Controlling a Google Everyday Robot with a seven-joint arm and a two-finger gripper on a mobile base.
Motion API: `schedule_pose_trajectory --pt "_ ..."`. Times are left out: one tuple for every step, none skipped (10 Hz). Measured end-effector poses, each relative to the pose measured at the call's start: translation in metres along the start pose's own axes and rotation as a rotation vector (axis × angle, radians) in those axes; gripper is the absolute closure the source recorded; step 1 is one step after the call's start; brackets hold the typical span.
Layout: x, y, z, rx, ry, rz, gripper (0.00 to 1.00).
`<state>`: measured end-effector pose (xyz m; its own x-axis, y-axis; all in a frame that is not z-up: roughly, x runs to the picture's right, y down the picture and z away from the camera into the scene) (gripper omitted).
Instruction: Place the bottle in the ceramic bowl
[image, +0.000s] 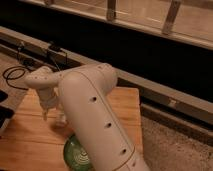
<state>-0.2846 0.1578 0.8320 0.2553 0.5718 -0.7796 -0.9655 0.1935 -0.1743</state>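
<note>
The small white bottle (62, 119) shows just below my gripper (54, 113), over the wooden table (30, 140), left of the arm's big white link. The gripper hangs from the wrist (44, 85) and points down at the bottle; I cannot tell whether it holds the bottle. The dark-green ceramic bowl (76, 153) with pale rings stands on the table in front of the bottle, a short way down and right of it. Its right side is hidden behind my arm.
My white arm (100, 125) crosses the middle of the view and hides part of the table. A black cable (15, 75) lies on the floor at left. A dark object (4, 116) sits at the table's left edge. A dark wall with rails runs behind.
</note>
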Motion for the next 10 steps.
schedule_pose_trajectory --pt "-0.006 -0.009 0.004 -0.001 -0.008 0.016 0.35" --pt "-0.012 -0.022 0.008 0.000 -0.012 0.035 0.35" --pt "-0.014 -0.036 0.011 0.004 -0.017 0.056 0.35" --pt "-0.015 -0.047 0.014 0.004 -0.024 0.078 0.35" --pt "-0.015 -0.050 0.013 0.002 -0.030 0.090 0.35" --pt "-0.015 -0.054 0.013 0.001 -0.036 0.100 0.35" --pt "-0.015 -0.056 0.014 0.003 -0.035 0.102 0.35" --pt "-0.015 -0.057 0.017 0.006 -0.034 0.101 0.39" --pt "-0.014 -0.057 0.018 0.005 -0.036 0.095 0.46" --pt "-0.014 -0.057 0.018 -0.005 -0.044 0.079 0.57"
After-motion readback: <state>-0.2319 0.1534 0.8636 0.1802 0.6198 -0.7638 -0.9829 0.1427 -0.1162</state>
